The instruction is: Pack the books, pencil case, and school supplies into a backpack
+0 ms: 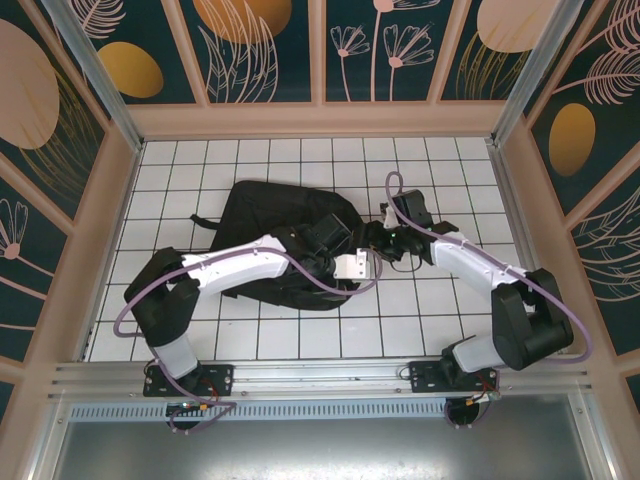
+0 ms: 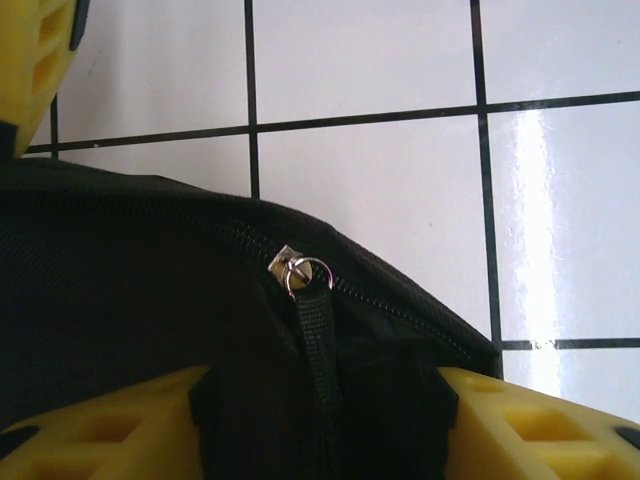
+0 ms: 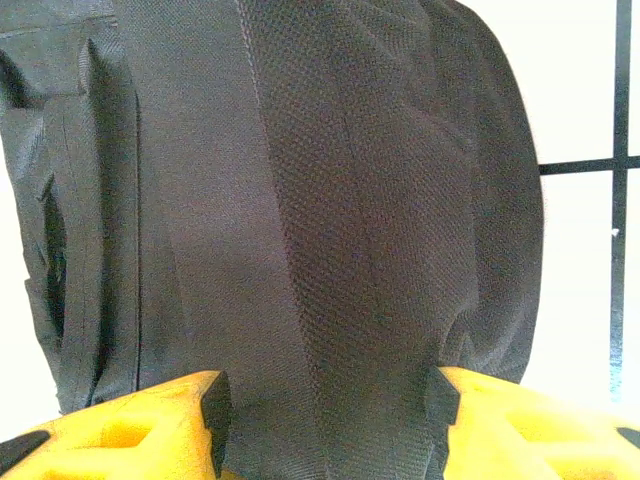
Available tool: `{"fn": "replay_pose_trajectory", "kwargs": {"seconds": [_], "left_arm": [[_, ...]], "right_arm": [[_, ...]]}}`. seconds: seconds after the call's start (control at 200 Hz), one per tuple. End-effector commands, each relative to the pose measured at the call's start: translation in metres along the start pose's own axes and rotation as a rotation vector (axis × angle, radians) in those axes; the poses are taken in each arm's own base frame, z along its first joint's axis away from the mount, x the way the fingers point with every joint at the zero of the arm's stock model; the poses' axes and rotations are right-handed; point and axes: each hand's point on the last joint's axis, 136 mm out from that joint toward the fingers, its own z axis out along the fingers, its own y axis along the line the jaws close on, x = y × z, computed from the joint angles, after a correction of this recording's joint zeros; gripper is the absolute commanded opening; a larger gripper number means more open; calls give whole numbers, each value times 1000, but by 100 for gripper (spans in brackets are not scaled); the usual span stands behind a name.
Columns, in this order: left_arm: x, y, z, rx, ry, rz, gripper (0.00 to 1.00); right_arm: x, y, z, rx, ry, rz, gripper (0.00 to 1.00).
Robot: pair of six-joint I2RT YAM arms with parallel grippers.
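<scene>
Left jaws stand spread astride the black webbing zip pull (image 2: 318,335) of the large soft black fabric backpack (image 1: 262,212); right jaws flank a fold (image 3: 370,250) of it, grip impossible to tell. It lies mid white-tiled tabletop (image 1: 300,336).

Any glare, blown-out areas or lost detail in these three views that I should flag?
Left wrist: a glare streak on the white tiles at right; the zip pull is sharp, the backpack nearly featureless black. Right wrist: fabric weave crisp, tiles behind blown out white. Top external: even light, backpack dark with little detail.
</scene>
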Motion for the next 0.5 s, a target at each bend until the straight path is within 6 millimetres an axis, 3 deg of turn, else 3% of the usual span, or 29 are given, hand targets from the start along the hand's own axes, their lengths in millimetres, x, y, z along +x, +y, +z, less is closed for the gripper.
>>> {"fn": "replay_pose_trajectory", "kwargs": {"seconds": [0.0, 0.135, 0.25, 0.495], "left_arm": [[-13, 6, 6, 5, -27, -21, 55], [-8, 3, 14, 42, 2, -32, 32], [-8, -1, 12, 58, -1, -36, 0], [-27, -2, -25, 31, -75, -39, 0]], "right_arm": [[4, -4, 10, 13, 4, 16, 55], [2, -9, 11, 34, -7, 21, 54], [-2, -9, 9, 47, -22, 19, 54], [-8, -15, 6, 116, -32, -5, 54]]}}
